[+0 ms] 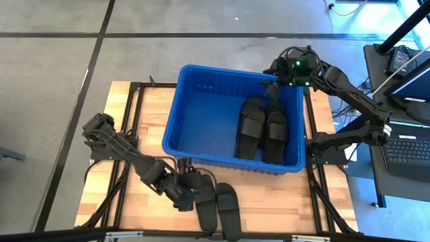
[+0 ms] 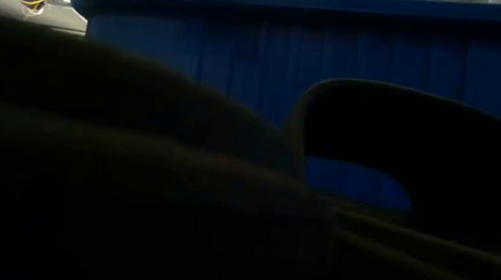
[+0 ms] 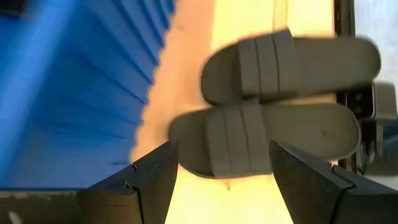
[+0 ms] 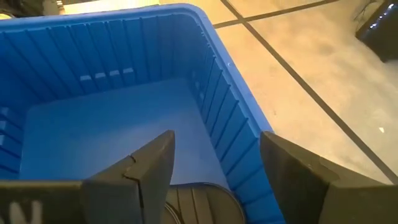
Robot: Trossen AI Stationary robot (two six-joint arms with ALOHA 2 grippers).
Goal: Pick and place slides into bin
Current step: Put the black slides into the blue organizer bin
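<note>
slides: high view, two (image 1: 263, 130) lie side by side in the bin's right half; two more (image 1: 216, 206) lie on the worktop's near edge, outside the bin's near wall.
bin (image 1: 201, 114): high view, blue, at the worktop's far centre.
left gripper (image 1: 186, 198): high view, low, beside the outer pair.
right gripper (image 1: 275, 93): high view, above the bin's far right corner.
low view: blue bin wall (image 2: 242, 46); dark shapes block the rest.
left wrist view: fingers (image 3: 149, 180) apart, nearer slide (image 3: 267, 140) between them, unheld.
right wrist view: fingers (image 4: 149, 171) apart above the bin interior (image 4: 106, 118).

Black slides (image 1: 265, 128) lie in the ribbed bright blue bin (image 1: 201, 111).
</note>
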